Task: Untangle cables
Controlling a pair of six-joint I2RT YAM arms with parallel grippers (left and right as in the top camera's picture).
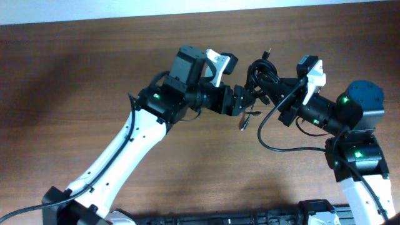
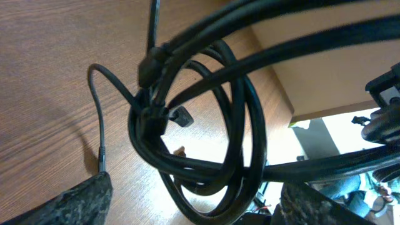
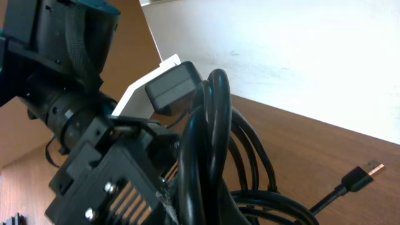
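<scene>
The cables (image 1: 259, 75) are a bundle of thin black looped cords, lifted between my two grippers at the back middle of the table. My right gripper (image 1: 275, 94) is shut on the bundle from the right; in the right wrist view the loops (image 3: 209, 144) fill the middle and hide my fingers. My left gripper (image 1: 245, 99) is open, and its fingers (image 2: 197, 201) stand wide apart on either side of the bundle's lower loops (image 2: 240, 125). One loose end (image 1: 245, 123) hangs in the air above the table (image 2: 100, 159). A USB plug (image 3: 359, 177) sticks out behind the bundle (image 1: 267, 55).
The brown wooden table (image 1: 81, 87) runs to a far edge by a pale wall (image 3: 300, 50). The right arm's own thick black wire (image 1: 275, 145) loops over the table in front of it. The left gripper's body (image 3: 106, 181) sits close to the right wrist camera.
</scene>
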